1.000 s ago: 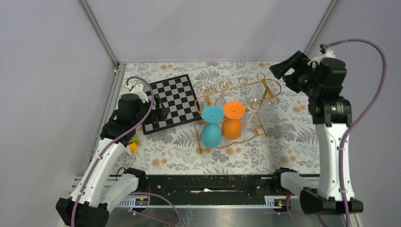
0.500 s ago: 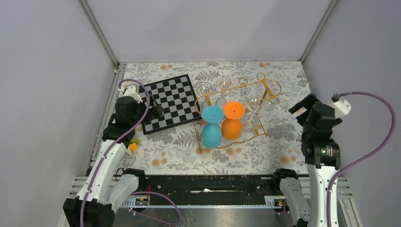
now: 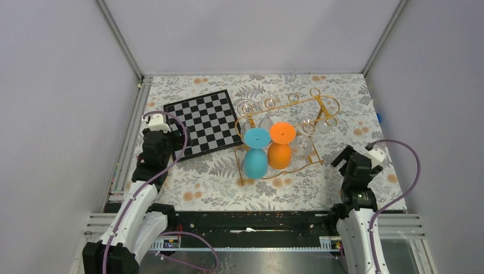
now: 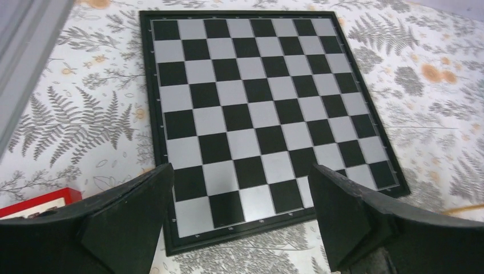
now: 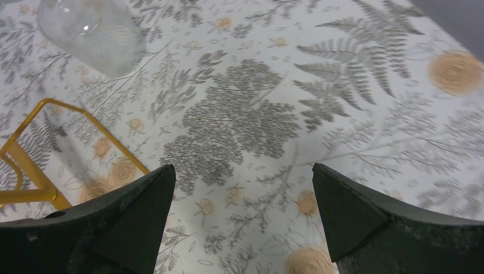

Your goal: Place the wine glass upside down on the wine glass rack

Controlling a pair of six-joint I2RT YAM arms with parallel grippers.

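Observation:
The gold wire wine glass rack stands right of centre. A blue wine glass and an orange wine glass hang upside down in it, with clear glasses around them. My left gripper is open and empty, raised over the left edge of the chessboard; the left wrist view shows the board between its fingers. My right gripper is open and empty, low to the right of the rack. Its wrist view shows a clear glass bowl and a rack corner ahead of the gripper.
The floral tablecloth covers the table. Grey walls and metal posts close in the left, back and right sides. A red-edged object lies by the left finger. A small blue item sits at the right wall.
The right arm has drawn back and down towards the near edge. The right arm dropped from high at the back right to low beside the rack. The glasses and rack have not moved.

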